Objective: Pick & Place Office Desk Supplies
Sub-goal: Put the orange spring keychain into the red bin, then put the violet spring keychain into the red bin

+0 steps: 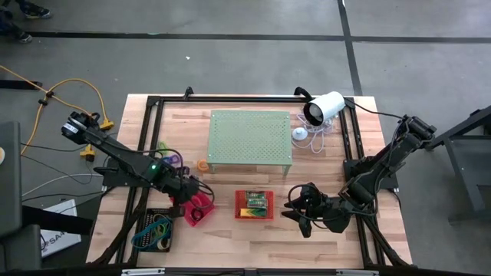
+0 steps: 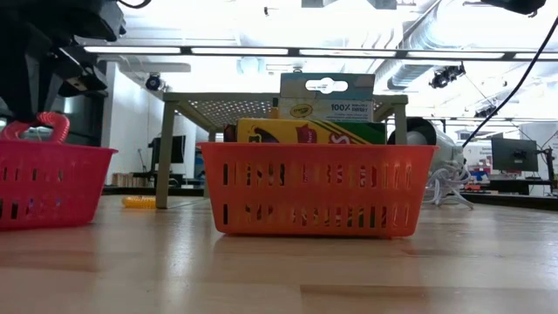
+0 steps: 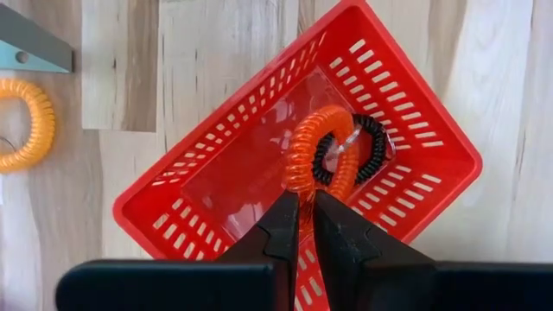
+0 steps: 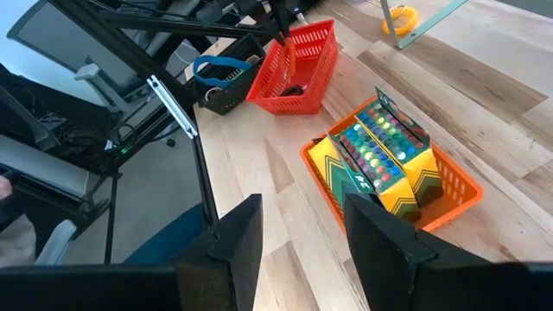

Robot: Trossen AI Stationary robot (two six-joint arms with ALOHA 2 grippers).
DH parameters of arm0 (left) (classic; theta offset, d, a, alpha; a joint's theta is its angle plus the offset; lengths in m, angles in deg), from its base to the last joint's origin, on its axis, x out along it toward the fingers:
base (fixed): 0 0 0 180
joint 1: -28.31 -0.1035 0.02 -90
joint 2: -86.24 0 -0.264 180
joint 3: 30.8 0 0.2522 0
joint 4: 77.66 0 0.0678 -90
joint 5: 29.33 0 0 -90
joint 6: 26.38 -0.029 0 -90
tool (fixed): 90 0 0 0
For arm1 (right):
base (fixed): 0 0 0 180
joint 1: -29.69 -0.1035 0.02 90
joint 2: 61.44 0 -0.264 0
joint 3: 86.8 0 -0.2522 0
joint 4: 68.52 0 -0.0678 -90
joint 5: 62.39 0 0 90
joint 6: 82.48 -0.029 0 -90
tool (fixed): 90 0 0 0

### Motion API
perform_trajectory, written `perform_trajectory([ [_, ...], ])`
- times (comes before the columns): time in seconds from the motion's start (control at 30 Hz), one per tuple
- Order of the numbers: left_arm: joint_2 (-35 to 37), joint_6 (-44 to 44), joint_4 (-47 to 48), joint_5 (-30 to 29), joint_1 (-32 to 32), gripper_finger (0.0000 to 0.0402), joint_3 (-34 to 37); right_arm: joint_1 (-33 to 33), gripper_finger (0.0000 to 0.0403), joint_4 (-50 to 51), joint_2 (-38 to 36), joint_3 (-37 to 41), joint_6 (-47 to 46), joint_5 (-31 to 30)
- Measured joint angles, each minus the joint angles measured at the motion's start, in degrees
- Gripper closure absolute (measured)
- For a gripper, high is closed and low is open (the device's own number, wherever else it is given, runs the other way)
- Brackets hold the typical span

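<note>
My left gripper (image 1: 189, 196) hangs over the pink tray (image 1: 201, 217) and is shut on a pink-red coil ring (image 3: 302, 151). A black coil ring (image 3: 376, 142) lies inside that tray. The black tray (image 1: 146, 218) at the near left holds blue and green rubber bands (image 1: 153, 230). The red tray (image 1: 239, 201) holds green-labelled packs (image 4: 380, 160). An orange coil ring (image 1: 202, 165) lies on the table beside the green stand (image 1: 251, 138). My right gripper (image 1: 295, 211) waits open, just right of the red tray. My left gripper pinches the pink-red coil ring between its two fingers at the part of the loop nearest them (image 3: 302, 197). The fingers come from above, pointing down. The ring hangs below them into the pink tray (image 3: 415, 130), against the black ring. Its top arches above the tray rim (image 2: 39, 122).
A purple ring (image 1: 170, 159) lies left of the stand. A white camera-like device (image 1: 322, 109) with a cable sits at the far right. A black frame runs round the table edges. Bare wood lies along the near edge between the trays.
</note>
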Motion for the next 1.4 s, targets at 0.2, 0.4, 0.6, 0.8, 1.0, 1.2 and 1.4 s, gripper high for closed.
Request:
perform_trajectory([
  [0.2,0.00,0.24,0.05,0.59,-0.29,0.0364,0.00,0.02,0.0252,0.00,0.00,0.00,0.00,0.00],
  [0.4,0.00,0.24,0.09,0.61,-0.35,0.0323,0.00,0.00,0.0252,0.00,0.00,0.00,0.00,0.00],
  [0.6,0.00,0.23,0.22,0.34,-0.35,0.0297,0.00,0.00,0.0252,0.00,0.00,0.00,0.00,0.00],
  [0.8,0.16,0.27,0.81,-2.59,-0.49,0.0295,0.00,0.02,0.0252,0.00,0.00,0.00,0.00,0.00],
  [1.0,3.13,6.42,3.08,-4.94,-4.34,0.0295,0.00,0.02,0.0252,0.00,0.00,0.00,0.00,0.00],
  [1.2,8.63,11.86,7.96,-5.90,-10.60,0.0295,0.00,0.01,0.0252,0.02,0.00,0.00,0.00,0.00],
  [1.4,14.20,15.95,11.50,-6.02,-17.15,0.0295,0.00,0.00,0.0252,0.02,0.00,0.00,0.00,0.00],
])
